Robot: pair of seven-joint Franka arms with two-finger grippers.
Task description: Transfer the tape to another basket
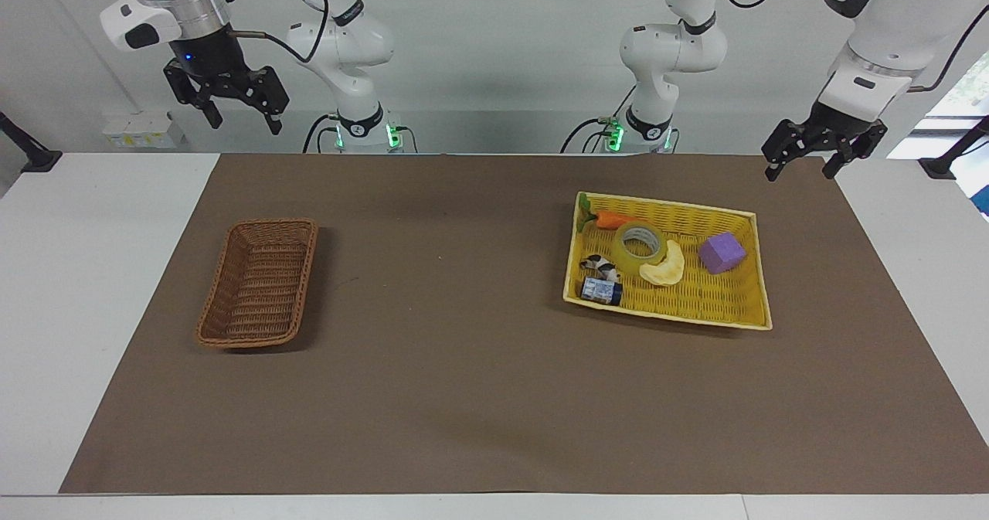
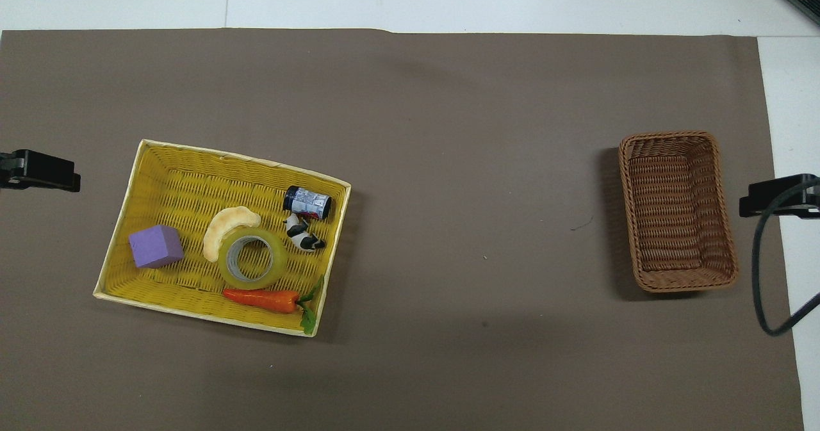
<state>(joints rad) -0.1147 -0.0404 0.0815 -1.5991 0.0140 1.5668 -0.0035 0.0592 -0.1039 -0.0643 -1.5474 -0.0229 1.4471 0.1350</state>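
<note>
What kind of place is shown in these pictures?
Probably a robotics lab: two white robot arms stand at a white table covered by a brown mat, with toy-like props in a flat yellow woven tray and an empty brown wicker basket.

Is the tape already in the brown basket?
No, the tape lies in the yellow tray beside the carrot; the brown basket holds nothing.

We look down on a brown mat (image 2: 410, 162). Toward the left arm's end sits a yellow woven tray (image 2: 166, 162) holding the tape (image 2: 252, 262), lying flat and touching a pale banana slice (image 2: 225, 227). Around it we see a purple cube (image 2: 155, 246), a toy carrot (image 2: 262, 299), a small cow figure (image 2: 302, 235) and a small can (image 2: 308, 202). Toward the right arm's end sits the brown wicker basket (image 2: 676, 211), with nothing in it.
</note>
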